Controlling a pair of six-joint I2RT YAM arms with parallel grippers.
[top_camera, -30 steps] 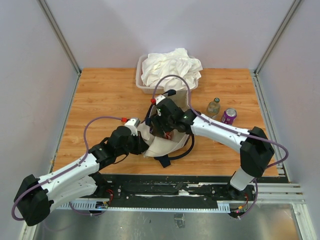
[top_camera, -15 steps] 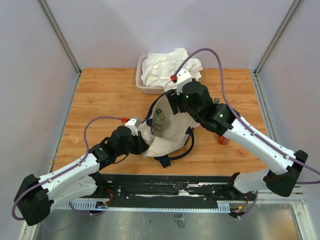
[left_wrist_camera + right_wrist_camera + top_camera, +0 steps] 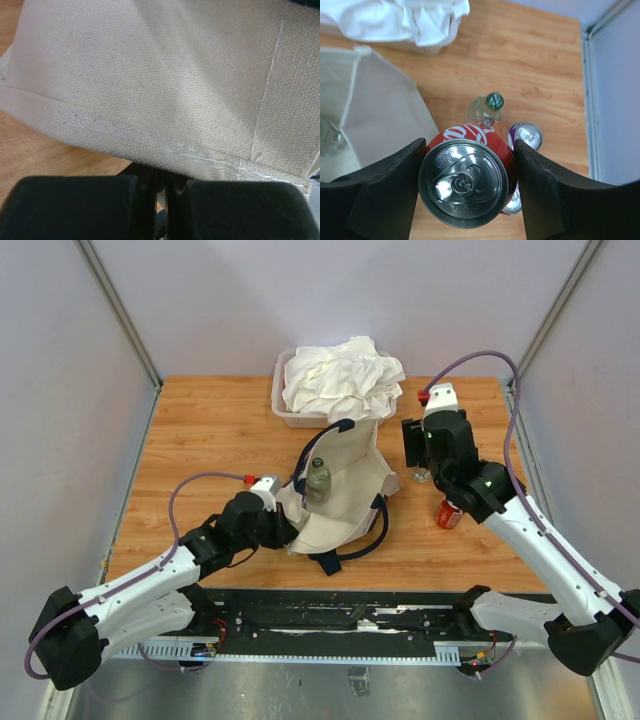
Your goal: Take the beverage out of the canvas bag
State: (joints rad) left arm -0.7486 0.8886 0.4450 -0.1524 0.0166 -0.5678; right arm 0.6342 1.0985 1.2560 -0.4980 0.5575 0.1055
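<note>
Wood tabletop (image 3: 535, 60) below: right pincer (image 3: 470, 186), jaws wide, grips the can (image 3: 467, 172); lower it clear of the bottle (image 3: 490, 102) beneath. Left pincer (image 3: 162, 187), closed, pinches the bag (image 3: 150, 75) hem

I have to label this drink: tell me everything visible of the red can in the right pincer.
The red can is metal, with white script on its side and a silver lid whose pull tab lies flat, unopened. Upright, seen from above, it is clamped at its sides between the black fingers of the right pincer, over the wooden table near a green-capped bottle and a purple can. Whether it touches the table is hidden.
</note>
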